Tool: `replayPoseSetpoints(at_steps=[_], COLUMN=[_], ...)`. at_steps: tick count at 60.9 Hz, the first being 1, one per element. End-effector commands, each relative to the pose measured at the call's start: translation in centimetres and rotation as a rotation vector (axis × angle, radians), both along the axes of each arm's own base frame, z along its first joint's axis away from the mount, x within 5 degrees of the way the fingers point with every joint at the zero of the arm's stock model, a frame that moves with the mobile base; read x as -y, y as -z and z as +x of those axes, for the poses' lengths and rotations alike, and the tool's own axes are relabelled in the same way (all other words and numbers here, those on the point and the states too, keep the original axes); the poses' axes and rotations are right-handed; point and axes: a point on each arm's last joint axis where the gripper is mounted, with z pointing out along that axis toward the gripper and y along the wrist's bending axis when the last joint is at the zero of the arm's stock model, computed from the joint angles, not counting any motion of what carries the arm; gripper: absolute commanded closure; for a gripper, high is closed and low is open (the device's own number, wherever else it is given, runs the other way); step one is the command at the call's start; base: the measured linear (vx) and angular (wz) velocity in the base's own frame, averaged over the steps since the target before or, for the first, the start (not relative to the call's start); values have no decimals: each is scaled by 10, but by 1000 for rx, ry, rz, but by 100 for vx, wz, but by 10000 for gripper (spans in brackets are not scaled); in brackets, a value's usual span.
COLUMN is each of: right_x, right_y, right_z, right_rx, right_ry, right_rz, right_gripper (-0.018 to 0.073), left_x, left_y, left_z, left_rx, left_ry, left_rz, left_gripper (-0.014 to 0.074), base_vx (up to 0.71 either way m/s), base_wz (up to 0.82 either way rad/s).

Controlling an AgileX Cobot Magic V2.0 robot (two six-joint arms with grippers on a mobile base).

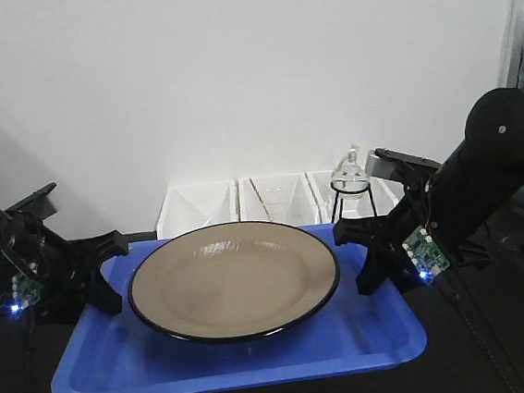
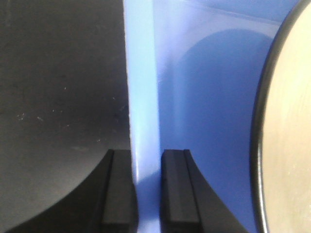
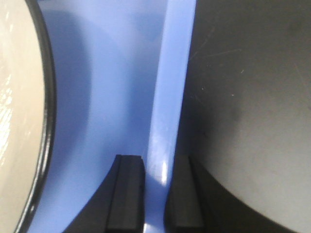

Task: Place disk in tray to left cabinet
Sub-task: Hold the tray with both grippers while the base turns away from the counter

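The left gripper [image 1: 102, 272] is matte black, with broad fingers [image 2: 116, 194] that curve outward behind flat rectangular pads. A small green circuit board [image 1: 25, 292] with a blue light sits at its wrist, below a looped black cable [image 1: 14, 241]. The right gripper [image 1: 372, 260] matches. Its own green board [image 1: 425, 250] carries white connectors, and behind it is a rounded black arm link [image 1: 502, 132].

Bright, even light, with faint glare on the disk [image 1: 221, 249]. Wrist views blur close up. The rim of the tray [image 2: 143, 97] is washed pale.
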Motion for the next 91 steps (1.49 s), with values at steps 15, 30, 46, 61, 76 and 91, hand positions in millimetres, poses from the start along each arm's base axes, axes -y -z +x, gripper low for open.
replayPoseSetpoints(at_steps=[15,30,46,61,76,91], right_x=[-22,-22,-22,-22,-22,-22], right_y=[-45,-44,-44,-44,-44,-44], right_z=[-14,-15,-15,-15,-15,-15], right_rx=[117,111,111,111,111,111], right_ry=[-20,-23,-23,-23,-23,-23], right_rz=[232,230,230,230,230,230], right_gripper=[565,565,565,565,565,565], left_x=[24,24,24,24,24,24], left_y=[-43,-43,-43,-43,-43,-43], left_z=[-17,-17,-17,-17,-17,-17], left_rx=[91,91,91,91,91,89], left_ry=[20,20,20,20,20,21], left_rz=[-226,-226,-226,-226,-226,-226], left_gripper=[596,596,596,596,596,596], base_vx=[-6,-10,-12,-16,-16,-11], base_wz=[5,26,51,66,75,81])
